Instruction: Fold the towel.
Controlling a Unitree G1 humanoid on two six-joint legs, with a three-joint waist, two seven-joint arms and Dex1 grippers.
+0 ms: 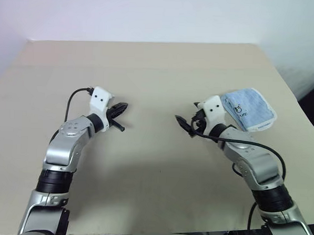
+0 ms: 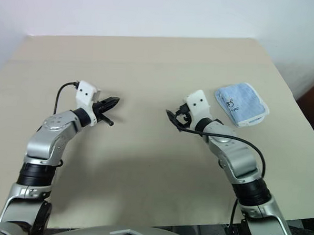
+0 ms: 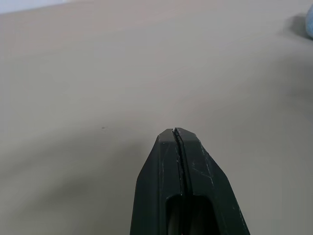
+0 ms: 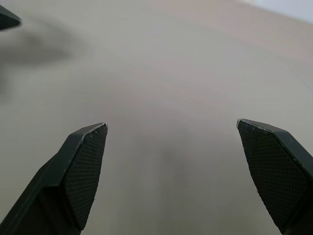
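The towel [image 1: 249, 108] is a small light-blue cloth lying folded on the beige table [image 1: 159, 81], at its right side, with black handwritten marks showing on top. My right gripper [image 1: 190, 118] hovers just left of the towel, apart from it, jaws wide open and empty; in the right wrist view its fingertips [image 4: 90, 142] stand far apart over bare table. My left gripper [image 1: 117, 113] is on the left side of the table, far from the towel, shut with nothing in it. The left wrist view shows its fingers [image 3: 176, 147] pressed together, and a blue sliver of the towel [image 3: 309, 24].
The table's right edge [image 1: 299, 109] runs close beside the towel, with dark floor beyond it. A white wall [image 1: 152, 14] stands behind the table's far edge. Bare tabletop lies between the two grippers.
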